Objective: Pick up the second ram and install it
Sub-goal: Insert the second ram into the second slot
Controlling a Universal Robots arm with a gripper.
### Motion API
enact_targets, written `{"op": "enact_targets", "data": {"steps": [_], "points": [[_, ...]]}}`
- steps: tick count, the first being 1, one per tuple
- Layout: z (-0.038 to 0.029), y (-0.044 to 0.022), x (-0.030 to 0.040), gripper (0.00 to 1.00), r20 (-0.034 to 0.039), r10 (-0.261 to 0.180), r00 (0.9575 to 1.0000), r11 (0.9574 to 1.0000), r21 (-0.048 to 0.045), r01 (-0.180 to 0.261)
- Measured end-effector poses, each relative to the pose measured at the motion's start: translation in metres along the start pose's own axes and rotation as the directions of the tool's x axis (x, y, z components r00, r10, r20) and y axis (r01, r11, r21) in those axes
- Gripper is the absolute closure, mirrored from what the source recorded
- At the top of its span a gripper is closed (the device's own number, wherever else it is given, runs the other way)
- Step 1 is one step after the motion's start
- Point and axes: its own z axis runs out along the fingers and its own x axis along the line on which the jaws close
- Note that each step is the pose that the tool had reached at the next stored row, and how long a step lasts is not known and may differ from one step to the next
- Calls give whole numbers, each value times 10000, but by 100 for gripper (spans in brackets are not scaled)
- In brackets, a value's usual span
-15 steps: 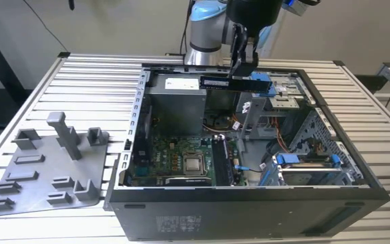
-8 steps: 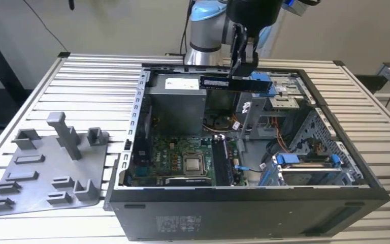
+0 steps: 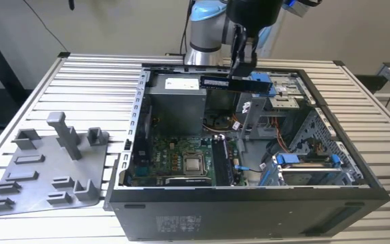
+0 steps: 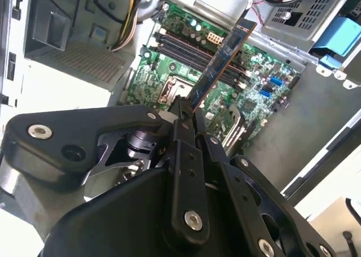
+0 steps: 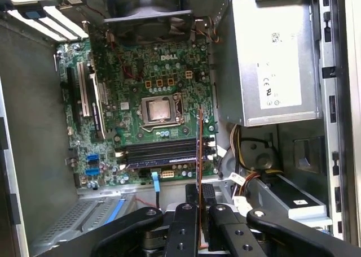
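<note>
Figure: an open computer case [image 3: 249, 203] lies on a slatted table [image 3: 93, 76], with the arm's gripper [image 3: 241, 76] poised above the case's far rim. The jaws are clamped on the second ram [image 3: 223, 82], which they grip near its middle. The stick juts out level on both sides of the gripper, well above the motherboard [image 3: 181, 157] and touching nothing else. In the second wrist view the gripper [image 4: 183, 107] pinches the stick near its middle, and the second ram [image 4: 223, 65] reaches out over the memory slots [image 4: 192, 48]. In the first wrist view the stick [image 5: 199, 149] is seen edge-on. It rises from the gripper [image 5: 198, 195] and crosses the dark memory slots [image 5: 158, 152] beside the processor [image 5: 157, 109]. The grey holder tray [image 3: 46, 173] stands apart on the table at the exterior view's left. Hazards, as a judgement: the stick appears to lie across the slots rather than along them, so a descent without realignment would land its edge on the slot walls or neighbouring parts. Though the hold is near the middle, a pressing force could lever the stick crooked or make it slip between the pads. The loose cables [image 5: 248, 149] near the power supply [image 5: 271, 59] and the blue drive bracket [image 3: 259, 84] could also snag it.
</note>
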Motion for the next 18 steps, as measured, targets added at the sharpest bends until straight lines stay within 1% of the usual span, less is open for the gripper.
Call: {"op": "enact_targets", "data": {"steps": [3,5,7,9,11,14,15,18], "points": [[3,1,0,85,2,299,9996,9996,5,-299],[6,0,0,85,4,578,9983,9983,10,-578],[9,0,0,85,6,919,9958,9958,15,-919],[11,0,0,85,8,1258,9921,9921,21,-1258],[14,0,0,85,11,1593,9872,9872,27,-1593],[18,0,0,85,15,2099,9777,9777,34,-2099],[20,0,0,85,17,2268,9739,9739,37,-2268],[23,0,0,85,21,2787,9604,9604,45,-2787]]}}
